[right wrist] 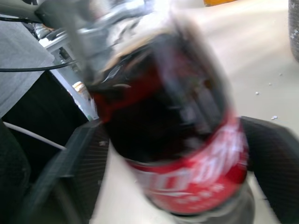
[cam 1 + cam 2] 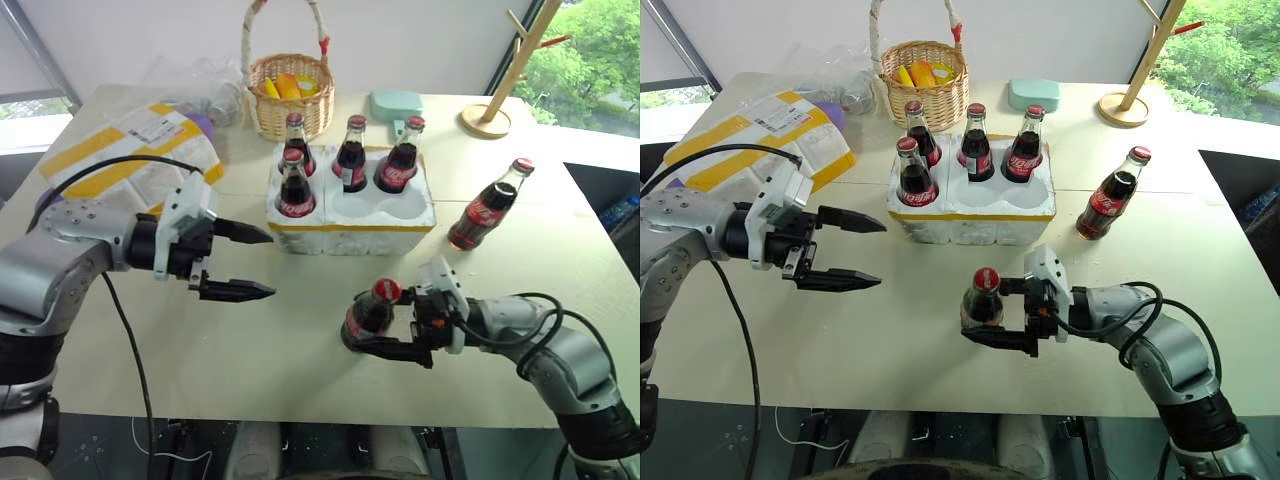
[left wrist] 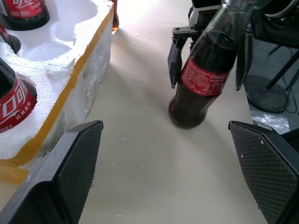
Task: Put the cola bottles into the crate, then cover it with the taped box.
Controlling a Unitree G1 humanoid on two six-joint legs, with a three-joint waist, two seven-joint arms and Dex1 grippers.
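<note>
Here, in the left eye view, the right gripper (image 2: 388, 335) is closing its fingers around an upright cola bottle (image 2: 368, 312) on the worktop (image 2: 300, 350); the crate (image 2: 350, 215) lies beyond. In the left wrist view, the left gripper's fingers (image 3: 65, 172) gape, empty.

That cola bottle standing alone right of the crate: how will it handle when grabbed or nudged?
The lone cola bottle looks like full glass, so probably rigid and heavy for its size. It is tall on a narrow base, likely to tip if pushed near the cap, then roll. Its smooth surface may slip; gripping at the label seems safer.
</note>
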